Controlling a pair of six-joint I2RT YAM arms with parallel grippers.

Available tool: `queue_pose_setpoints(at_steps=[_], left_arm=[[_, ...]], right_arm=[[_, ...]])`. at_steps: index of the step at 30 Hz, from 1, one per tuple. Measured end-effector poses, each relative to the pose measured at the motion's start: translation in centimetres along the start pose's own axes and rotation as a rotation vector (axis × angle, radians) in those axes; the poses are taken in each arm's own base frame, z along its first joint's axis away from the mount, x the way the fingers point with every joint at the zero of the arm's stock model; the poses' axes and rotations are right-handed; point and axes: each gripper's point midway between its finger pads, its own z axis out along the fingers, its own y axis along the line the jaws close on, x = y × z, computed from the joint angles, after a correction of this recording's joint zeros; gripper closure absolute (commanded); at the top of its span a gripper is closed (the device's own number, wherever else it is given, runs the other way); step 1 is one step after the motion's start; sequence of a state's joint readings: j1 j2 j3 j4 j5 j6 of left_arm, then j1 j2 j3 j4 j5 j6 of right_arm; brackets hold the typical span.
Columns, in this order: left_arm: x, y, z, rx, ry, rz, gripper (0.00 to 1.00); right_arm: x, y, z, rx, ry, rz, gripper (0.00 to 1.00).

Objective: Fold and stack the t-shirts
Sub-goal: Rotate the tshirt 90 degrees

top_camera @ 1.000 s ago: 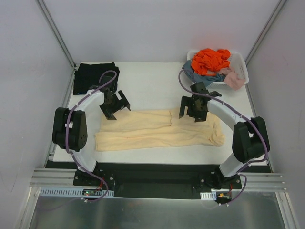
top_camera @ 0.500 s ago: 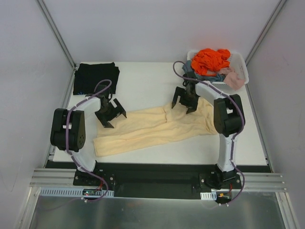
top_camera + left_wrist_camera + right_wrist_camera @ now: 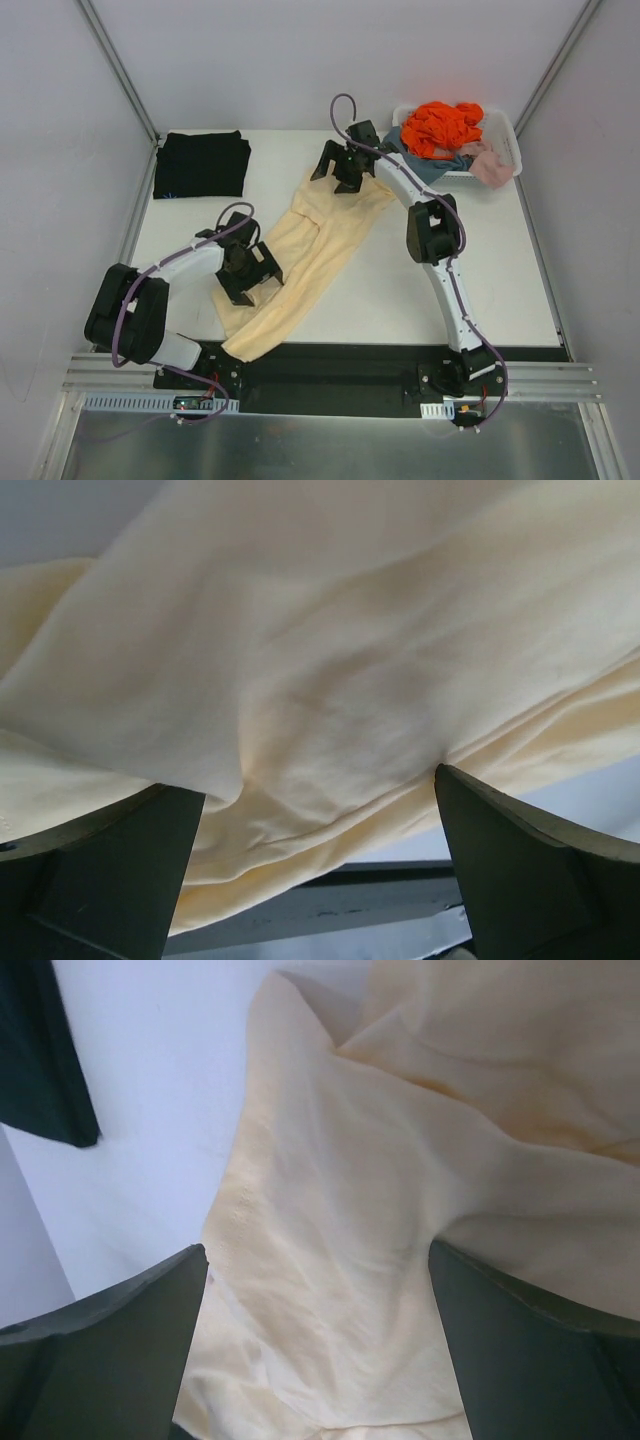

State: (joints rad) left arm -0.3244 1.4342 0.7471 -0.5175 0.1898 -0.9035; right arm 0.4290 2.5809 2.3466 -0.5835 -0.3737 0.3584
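Note:
The pale cream-yellow t-shirt [image 3: 300, 250] lies rumpled in a long diagonal band, from the table's back middle to the near left edge. My left gripper [image 3: 255, 288] is open, its jaws spread on the shirt's near end; the cloth fills the left wrist view [image 3: 330, 660] between the fingers [image 3: 120, 870]. My right gripper [image 3: 333, 178] is open on the shirt's far end, with the cloth [image 3: 360, 1260] between its fingers [image 3: 110, 1350]. The black t-shirt [image 3: 200, 165] lies folded at the back left; its corner shows in the right wrist view [image 3: 40, 1060].
A white slotted basket [image 3: 505, 125] at the back right holds orange [image 3: 440, 125], blue and pink clothes. The shirt's near end reaches the table's front edge by the black rail [image 3: 330, 350]. The right arm is stretched far across the table.
The cream shirt has swung from lying crosswise to a diagonal. My right gripper moved to the back and left with its far end; my left gripper moved nearer with the other end.

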Motion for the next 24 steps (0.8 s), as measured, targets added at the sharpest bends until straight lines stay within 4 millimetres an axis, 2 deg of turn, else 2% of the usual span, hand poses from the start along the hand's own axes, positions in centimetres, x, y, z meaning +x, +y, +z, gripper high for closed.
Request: queue_pose_setpoints(at_steps=[4,8,13,15,19,22,24], left_arm=[[3.0,-1.6,0.4,0.012,0.044,0.036,0.01],[5.2,-3.4,0.9,0.039,0.06,0.049,0.01],[7.1,-6.6,1.3,0.077,0.079,0.105,0.0],[7.7,-7.3,1.2,0.098,0.079,0.123,0.01],[7.9,-7.4,-0.2,0.144,0.036,0.141,0.01],[7.3,-7.3,-2.7,0.206,-0.037,0.156,0.01],[6.7,-7.7,-4.5,0.259,-0.097,0.177,0.01]], right_arm=[[-3.3,0.3,1.1,-0.068,-0.087,0.036,0.03],[-6.9,-0.2,1.8,-0.104,-0.198,0.016,0.03],[-9.1,-1.1,1.4,-0.099,-0.271,-0.004,0.03],[-9.8,-1.6,0.9,-0.085,-0.295,-0.029,0.03],[-9.8,-1.9,-1.7,-0.067,-0.289,-0.091,0.03],[-8.9,0.0,-6.0,-0.09,-0.263,-0.155,0.03],[-7.5,1.6,-9.2,-0.098,-0.255,-0.201,0.03]])
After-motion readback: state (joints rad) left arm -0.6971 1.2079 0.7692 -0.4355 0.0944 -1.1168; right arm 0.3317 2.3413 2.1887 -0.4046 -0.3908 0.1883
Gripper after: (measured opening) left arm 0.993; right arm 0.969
